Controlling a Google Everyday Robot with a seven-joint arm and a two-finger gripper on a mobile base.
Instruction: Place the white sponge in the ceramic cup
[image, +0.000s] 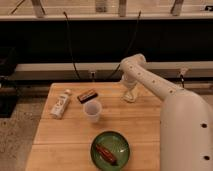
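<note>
Wooden table (60, 135): the arm is spanning its far right side, the gripper (129, 91) is sitting at the white sponge (128, 97) near the back edge, and its grip state cannot be told. Ceramic cup (92, 110): it is standing upright mid-table, well apart to the left. A centred, square hold is looking advisable before lifting, with bare wood lying between the two for the carry.

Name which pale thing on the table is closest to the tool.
The white sponge, right at the tool toward the back right. The ceramic cup stands in the middle and the white carton lies at the left, both well apart from it.
</note>
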